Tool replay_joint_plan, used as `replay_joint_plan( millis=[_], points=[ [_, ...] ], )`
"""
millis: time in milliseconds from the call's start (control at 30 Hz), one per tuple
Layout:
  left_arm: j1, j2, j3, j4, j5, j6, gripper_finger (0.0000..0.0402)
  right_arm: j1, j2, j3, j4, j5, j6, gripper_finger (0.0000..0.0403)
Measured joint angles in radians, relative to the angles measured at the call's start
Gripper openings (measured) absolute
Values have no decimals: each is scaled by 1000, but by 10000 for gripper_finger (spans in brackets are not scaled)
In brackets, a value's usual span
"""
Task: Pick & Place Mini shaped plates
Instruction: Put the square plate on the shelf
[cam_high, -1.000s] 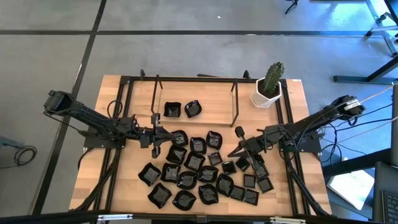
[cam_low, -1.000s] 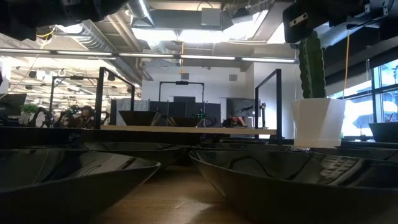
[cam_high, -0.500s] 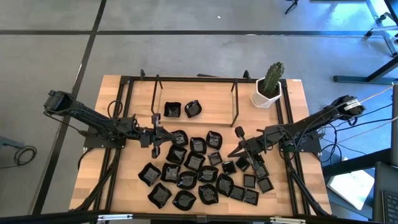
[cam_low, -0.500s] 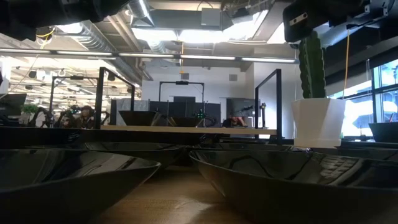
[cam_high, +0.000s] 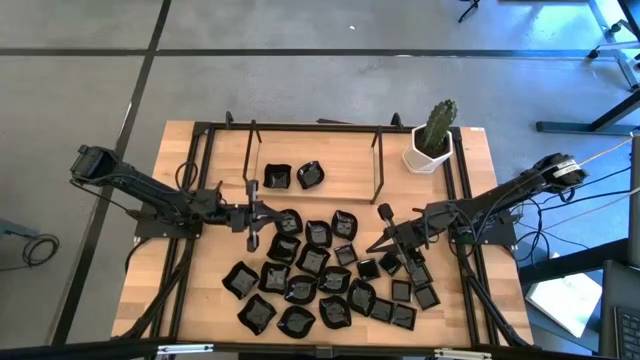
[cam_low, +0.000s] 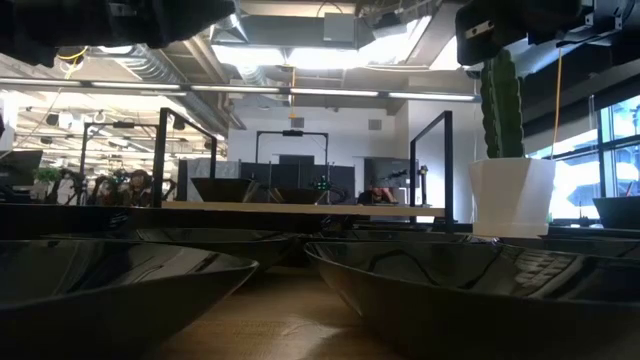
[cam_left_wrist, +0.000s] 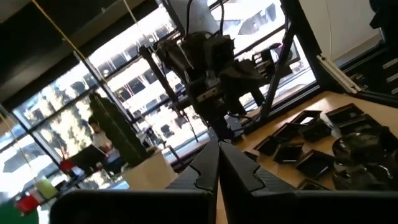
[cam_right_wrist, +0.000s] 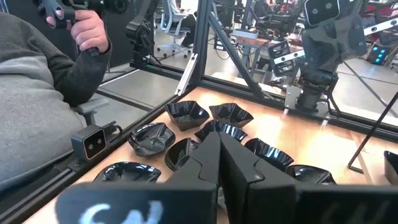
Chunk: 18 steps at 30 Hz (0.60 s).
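Dozens of mini shaped plates (cam_high: 315, 275) lie crowded on the near middle of the wooden table (cam_high: 190, 145), glossy black, some square and some wavy-rimmed, many touching their neighbours. Two more of them (cam_high: 293, 177) sit apart on the far side, side by side inside a thin black frame (cam_high: 312, 130). The left gripper (cam_high: 254, 214) hangs at the left edge of the crowd, between the frame and the nearest dishes, its fingers (cam_left_wrist: 219, 168) pressed together with nothing between them. The right gripper (cam_high: 382, 240) is over the right part of the group, just beside the small square dishes, and its fingers (cam_right_wrist: 217, 158) are likewise pressed together and empty (in its own wrist view several wavy dishes lie spread just ahead of the tips). A white pot with a green cactus (cam_high: 432, 140) stands at the far right corner of the table, well apart from the dishes. In the right wrist view, a person in a grey sleeve (cam_right_wrist: 37, 93) sits beyond the table's edge, one hand (cam_right_wrist: 90, 31) holding a dark handle.
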<state>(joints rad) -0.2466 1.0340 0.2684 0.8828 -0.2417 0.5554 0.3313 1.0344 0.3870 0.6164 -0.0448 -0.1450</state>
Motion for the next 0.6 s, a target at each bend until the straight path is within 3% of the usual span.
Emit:
replay_joint_plan(
  millis=[600],
  points=[
    [0,0,0,4,8,-79,10,0,0,0,-12,0,-69,8]
  ],
)
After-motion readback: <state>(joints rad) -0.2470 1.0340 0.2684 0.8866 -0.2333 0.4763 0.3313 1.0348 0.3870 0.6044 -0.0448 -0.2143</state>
